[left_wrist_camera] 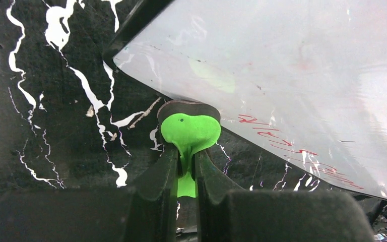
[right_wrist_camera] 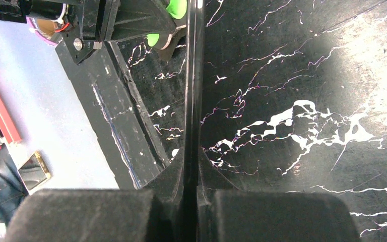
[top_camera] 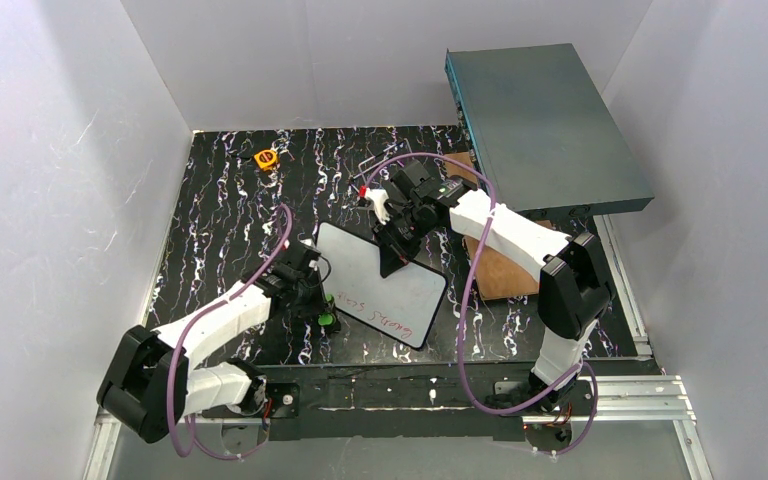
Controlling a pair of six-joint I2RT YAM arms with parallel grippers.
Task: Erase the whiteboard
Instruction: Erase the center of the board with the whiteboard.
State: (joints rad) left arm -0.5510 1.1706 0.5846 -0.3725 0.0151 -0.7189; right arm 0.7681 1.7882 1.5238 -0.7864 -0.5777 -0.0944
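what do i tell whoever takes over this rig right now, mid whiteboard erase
Left gripper: jaws shut on the green eraser, which sits at the left edge of the whiteboard.
Right gripper: jaws shut on the far edge of the whiteboard.
Done: most of the board face looks blank.
Left: the red writing along the near edge is not yet wiped. Probably sweep the eraser across it next.

Whiteboard (top_camera: 385, 283): black-framed, rounded corners, red writing along near-left edge.
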